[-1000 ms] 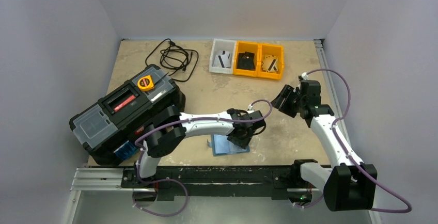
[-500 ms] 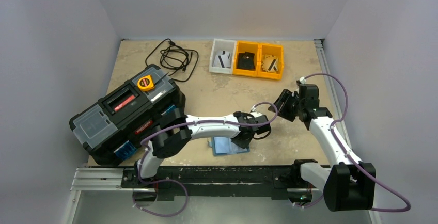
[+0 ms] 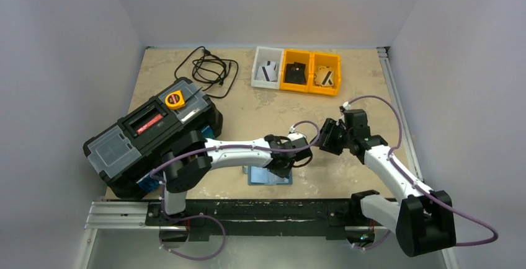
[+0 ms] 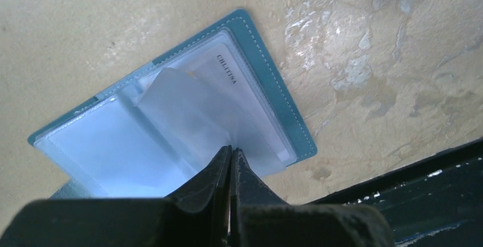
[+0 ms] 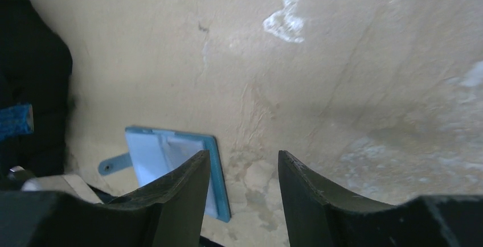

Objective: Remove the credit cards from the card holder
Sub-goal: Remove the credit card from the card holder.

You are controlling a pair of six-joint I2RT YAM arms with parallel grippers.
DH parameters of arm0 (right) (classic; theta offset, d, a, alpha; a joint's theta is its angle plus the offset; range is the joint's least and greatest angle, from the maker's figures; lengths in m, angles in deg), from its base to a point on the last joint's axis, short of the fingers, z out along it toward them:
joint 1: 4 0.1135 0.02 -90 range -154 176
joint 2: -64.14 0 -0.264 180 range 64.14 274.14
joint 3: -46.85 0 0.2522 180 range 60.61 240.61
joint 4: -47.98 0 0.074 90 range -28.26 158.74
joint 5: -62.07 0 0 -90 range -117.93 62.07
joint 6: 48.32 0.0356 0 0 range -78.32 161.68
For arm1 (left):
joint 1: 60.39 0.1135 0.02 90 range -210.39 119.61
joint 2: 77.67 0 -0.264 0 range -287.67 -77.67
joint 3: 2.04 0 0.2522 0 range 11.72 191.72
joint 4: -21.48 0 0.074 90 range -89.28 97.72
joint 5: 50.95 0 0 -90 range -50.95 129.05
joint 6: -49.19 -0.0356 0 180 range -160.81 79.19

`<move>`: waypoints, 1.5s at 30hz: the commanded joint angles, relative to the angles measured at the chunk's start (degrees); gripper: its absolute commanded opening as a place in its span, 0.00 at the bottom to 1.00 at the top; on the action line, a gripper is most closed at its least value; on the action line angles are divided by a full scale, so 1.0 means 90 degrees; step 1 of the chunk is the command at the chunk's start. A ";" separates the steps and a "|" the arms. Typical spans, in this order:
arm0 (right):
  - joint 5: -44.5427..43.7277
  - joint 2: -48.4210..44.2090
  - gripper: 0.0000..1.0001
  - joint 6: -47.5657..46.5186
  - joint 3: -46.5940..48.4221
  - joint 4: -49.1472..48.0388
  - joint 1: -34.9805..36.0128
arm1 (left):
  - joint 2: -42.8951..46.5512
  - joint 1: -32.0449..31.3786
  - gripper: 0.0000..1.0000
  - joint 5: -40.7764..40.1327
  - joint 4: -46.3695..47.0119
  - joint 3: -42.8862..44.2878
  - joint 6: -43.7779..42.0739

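Note:
The card holder lies open on the table near the front edge, teal rim outside and pale blue inside. In the left wrist view a pale card sits in its right clear pocket. My left gripper is shut on a clear pocket leaf and lifts it off the panel. My right gripper is open and empty, above bare table just right of the holder. Other cards lie in the far bins: pale striped, black, tan.
A large black toolbox with a yellow tape measure on it stands at the left. A coiled black cable lies at the back. The white bin and two yellow bins stand at the back centre. A black rail runs along the front.
My right gripper has come down and left toward the card holder. My left gripper has moved slightly left, and the holder has shifted left with it.

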State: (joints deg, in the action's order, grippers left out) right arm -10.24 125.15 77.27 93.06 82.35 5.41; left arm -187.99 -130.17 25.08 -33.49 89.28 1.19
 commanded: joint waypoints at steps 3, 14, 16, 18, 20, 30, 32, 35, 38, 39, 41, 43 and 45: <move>0.0241 -0.0117 0.43 0.0488 -0.0284 -0.0630 0.0580 | 0.1143 0.0234 0.00 0.0382 0.1253 -0.0883 0.0256; 0.0381 0.0277 0.24 0.1039 -0.0579 -0.1444 0.1571 | 0.1824 0.0447 0.00 0.0839 0.2371 -0.1925 0.0657; 0.0333 0.0379 0.20 0.1161 -0.0606 -0.1613 0.1854 | 0.1847 0.0448 0.00 0.0831 0.2419 -0.1979 0.0689; 0.0270 0.0499 0.17 0.1267 -0.0616 -0.1751 0.2077 | 0.1865 0.0448 0.00 0.0830 0.2463 -0.2011 0.0720; 0.0207 0.0636 0.15 0.1344 -0.0615 -0.1863 0.2280 | 0.1885 0.0448 0.00 0.0816 0.2479 -0.2039 0.0742; 0.0073 0.1422 0.10 0.1667 -0.0510 -0.2423 0.2950 | 0.1998 0.0442 0.00 0.0723 0.2477 -0.2140 0.0769; 0.0070 0.1493 0.09 0.1681 -0.0463 -0.2473 0.3025 | 0.2003 0.0446 0.00 0.0700 0.2407 -0.2124 0.0780; 0.0046 0.1567 0.09 0.1680 -0.0361 -0.2447 0.3108 | 0.1995 0.0448 0.11 0.0542 0.2135 -0.2047 0.0826; 0.0046 0.1623 0.09 0.1680 -0.0286 -0.2440 0.3218 | 0.2049 0.0445 0.30 0.0271 0.1567 -0.1933 0.0904; 0.0046 0.1649 0.09 0.1687 -0.0256 -0.2442 0.3259 | 0.2125 0.0447 0.32 0.0176 0.1406 -0.1928 0.0944; 0.0038 0.1699 0.09 0.1708 -0.0192 -0.2443 0.3356 | 0.2313 0.0448 0.36 -0.0032 0.1107 -0.1962 0.1055; 0.0019 0.1755 0.09 0.1744 -0.0122 -0.2433 0.3475 | 0.2567 0.0448 0.37 -0.0259 0.0792 -0.2025 0.1198; -0.0023 0.1795 0.09 0.1798 -0.0042 -0.2436 0.3617 | 0.2935 0.0448 0.37 -0.0547 0.0471 -0.2160 0.1385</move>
State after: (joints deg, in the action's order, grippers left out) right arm -9.04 140.95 92.24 89.65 62.43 36.03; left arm -168.39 -126.41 26.41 -22.96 70.20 10.11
